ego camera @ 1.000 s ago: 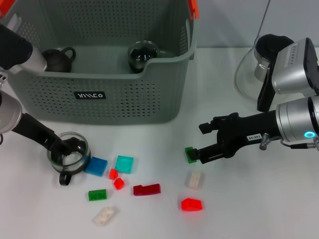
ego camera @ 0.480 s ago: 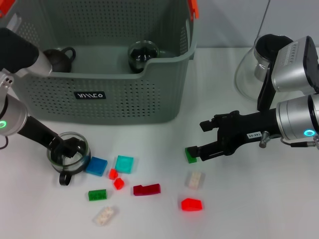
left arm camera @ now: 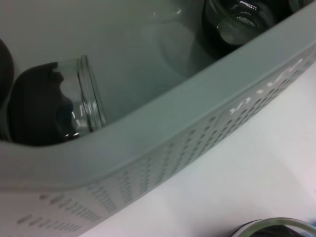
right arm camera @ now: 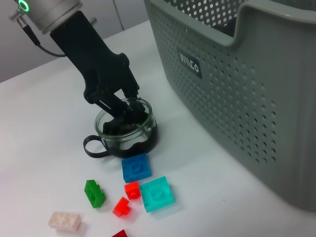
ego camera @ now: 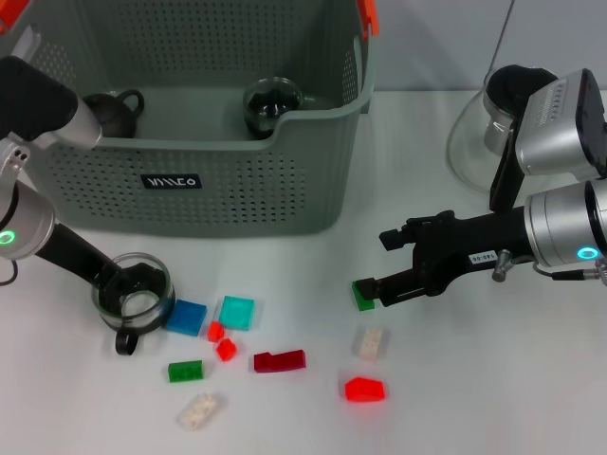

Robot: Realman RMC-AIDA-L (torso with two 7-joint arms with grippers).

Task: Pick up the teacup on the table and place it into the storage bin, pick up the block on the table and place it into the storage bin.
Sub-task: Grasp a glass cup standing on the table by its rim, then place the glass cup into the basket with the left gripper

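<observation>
Glossy glass teacup (ego camera: 131,299) — matt plastic bin (ego camera: 228,180)

My head camera looks forward and down over the table (ego camera: 493,398), taking in the storage bin (ego camera: 204,194) ahead and both my arms. My left wrist camera sits very close against the bin's perforated front wall (left arm camera: 197,143), peering over its rim into the inside. My right wrist camera looks across the table from farther off, toward my left gripper (right arm camera: 116,106). All three views share the bin's labelled front wall.
</observation>
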